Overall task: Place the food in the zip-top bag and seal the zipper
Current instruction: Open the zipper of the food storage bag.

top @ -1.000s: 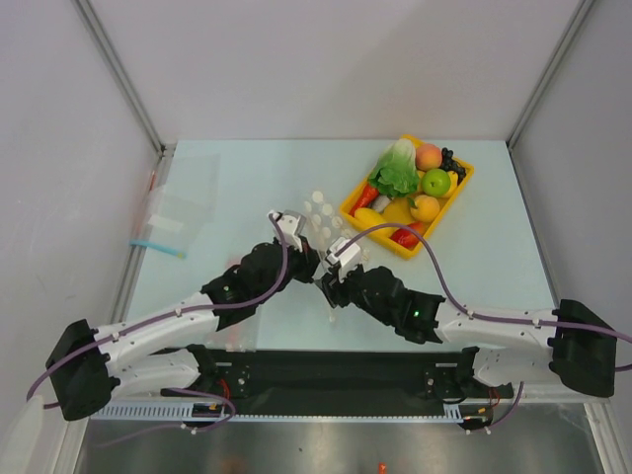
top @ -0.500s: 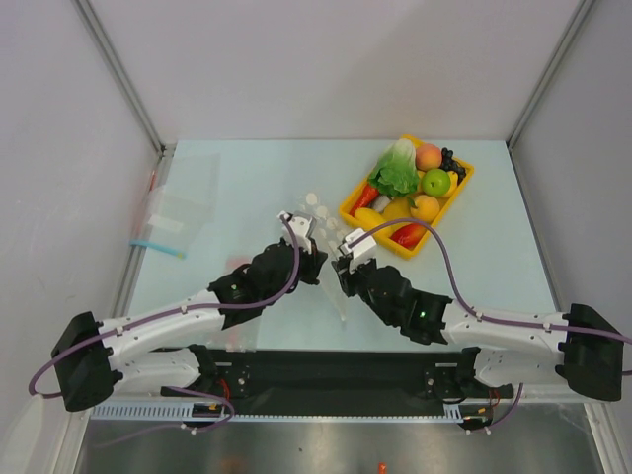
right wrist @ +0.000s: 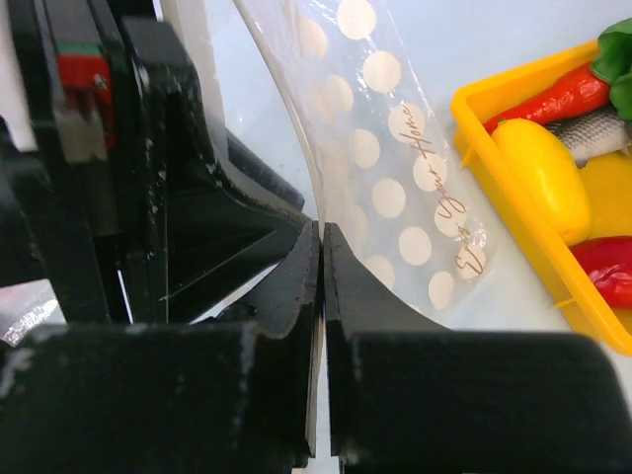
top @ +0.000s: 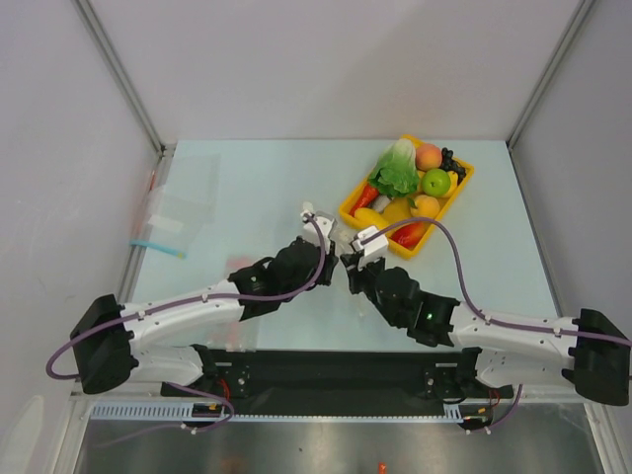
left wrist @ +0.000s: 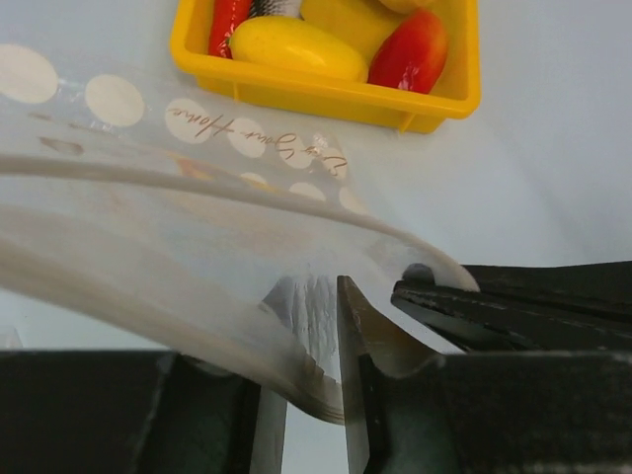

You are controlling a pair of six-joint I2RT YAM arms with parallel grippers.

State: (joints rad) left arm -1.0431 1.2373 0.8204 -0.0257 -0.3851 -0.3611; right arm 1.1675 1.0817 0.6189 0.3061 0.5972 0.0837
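The zip-top bag is clear with whitish dots and hangs between both grippers, just left of the tray. My left gripper is slightly open at its pale mouth strip, the zipper, which curves across the left wrist view. My right gripper is shut on the bag's edge, close against the left gripper's fingers. In the top view the two grippers meet. The food lies in the yellow tray: lettuce, peach, green apple, a yellow fruit and a red one.
The yellow tray stands at the back right, its near rim just beyond the bag. A flat clear bag with a blue strip lies at the table's left edge. Grey walls close in the sides and back.
Both arms have moved right and away from the bases with the bag held between them, bringing it closer to the tray's near-left corner. The right gripper has shut and the left has opened slightly.
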